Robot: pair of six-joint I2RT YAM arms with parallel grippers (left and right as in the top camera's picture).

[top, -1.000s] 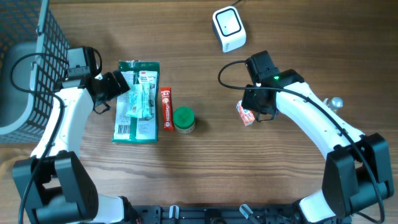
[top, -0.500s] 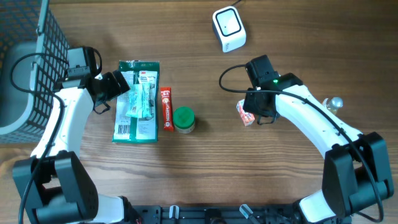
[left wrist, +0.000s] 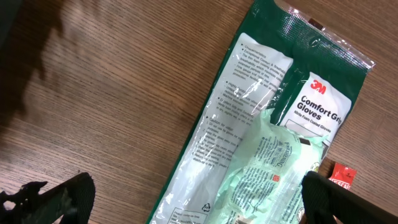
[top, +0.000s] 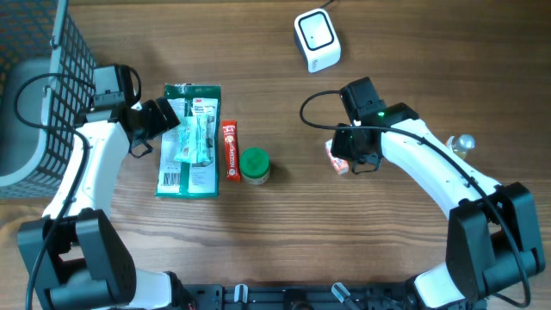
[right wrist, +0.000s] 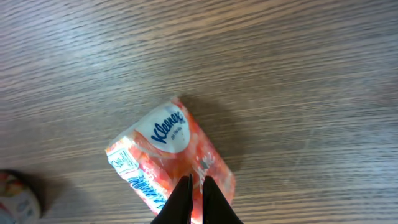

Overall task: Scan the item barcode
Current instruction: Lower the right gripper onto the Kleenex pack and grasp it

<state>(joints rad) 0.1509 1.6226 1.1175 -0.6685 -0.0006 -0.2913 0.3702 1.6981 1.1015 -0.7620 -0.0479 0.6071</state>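
Note:
A small orange-and-white Kleenex tissue pack point(right wrist: 163, 146) lies tilted under my right gripper point(right wrist: 195, 184), whose jaws are shut above it. In the overhead view the tissue pack point(top: 337, 157) sits right of centre with my right gripper point(top: 351, 153) above it. The white barcode scanner point(top: 316, 40) stands at the back of the table, apart from the pack. My left gripper point(left wrist: 196, 191) hangs wide open over a green 3M gloves packet point(left wrist: 261, 124), with nothing between its fingers. No barcode on the tissue pack shows.
The gloves packet point(top: 189, 140), a red coffee sachet point(top: 231, 150) and a green-lidded jar point(top: 254, 164) lie left of centre. A dark wire basket point(top: 39, 82) fills the far left. A small silvery object point(top: 466, 140) sits beside the right arm.
The right gripper and the tissue pack have shifted slightly to the left. The left arm has stayed still.

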